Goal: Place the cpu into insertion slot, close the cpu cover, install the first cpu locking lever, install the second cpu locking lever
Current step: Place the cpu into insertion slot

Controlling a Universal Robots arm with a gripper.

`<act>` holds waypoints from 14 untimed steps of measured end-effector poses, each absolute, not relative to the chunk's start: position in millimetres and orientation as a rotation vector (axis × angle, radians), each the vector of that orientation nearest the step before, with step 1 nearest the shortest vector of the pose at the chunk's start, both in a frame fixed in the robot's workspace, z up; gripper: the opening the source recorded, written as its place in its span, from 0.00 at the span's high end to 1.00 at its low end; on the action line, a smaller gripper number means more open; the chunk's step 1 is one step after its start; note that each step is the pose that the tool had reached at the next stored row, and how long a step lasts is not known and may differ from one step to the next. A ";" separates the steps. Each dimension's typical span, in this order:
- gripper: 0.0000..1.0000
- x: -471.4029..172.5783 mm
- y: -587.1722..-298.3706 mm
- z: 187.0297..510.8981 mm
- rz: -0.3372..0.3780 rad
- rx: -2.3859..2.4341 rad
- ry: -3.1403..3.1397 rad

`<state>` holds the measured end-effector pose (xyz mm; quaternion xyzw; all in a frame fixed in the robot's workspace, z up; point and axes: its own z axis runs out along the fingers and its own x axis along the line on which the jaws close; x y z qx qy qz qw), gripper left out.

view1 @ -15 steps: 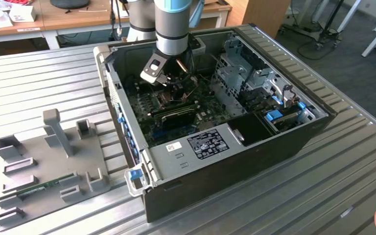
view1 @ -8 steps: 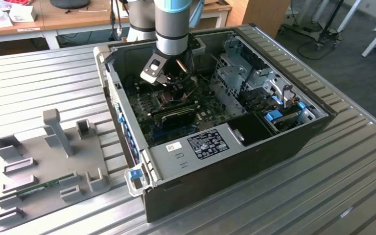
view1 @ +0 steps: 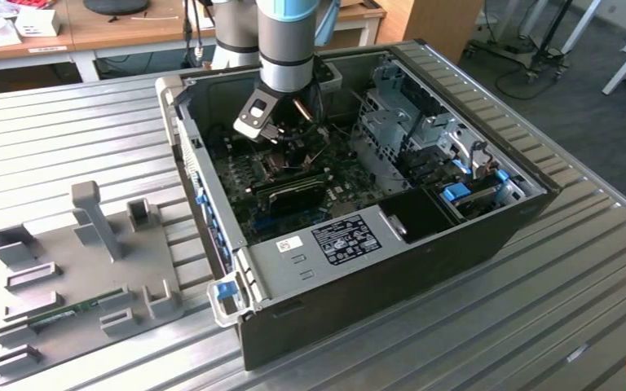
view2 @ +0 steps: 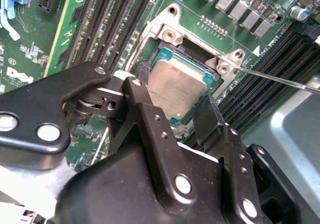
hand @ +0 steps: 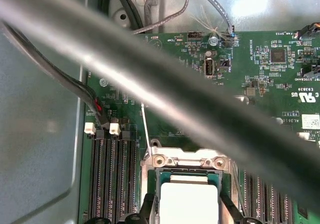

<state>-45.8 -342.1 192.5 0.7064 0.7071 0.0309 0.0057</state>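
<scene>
The gripper has its two black fingers set apart at the width of the cpu, one at each of two opposite edges, and they look pressed against it rather than clear of it. The cpu is a small flat square chip with a dull silvery-tan metal top on a green base. It lies low inside the insertion slot, a square socket with a dark well and a silver metal rim, and looks level and squared to that rim in both wrist views.

I judge the first step to be at or near its end, with the chip down in the slot and the grip on it not yet let go. Nothing lies over the chip's top, so the cpu cover counts as not yet closed. A thin bright steel rod stands free above the board beside the slot, probably a locking lever not yet latched.

Long black memory slots flank the socket on the green circuit board. The board sits in an open black computer case lying on a ribbed metal table.
</scene>
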 end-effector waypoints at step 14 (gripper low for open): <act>0.38 -44.3 -342.1 213.9 0.079 2.205 2.208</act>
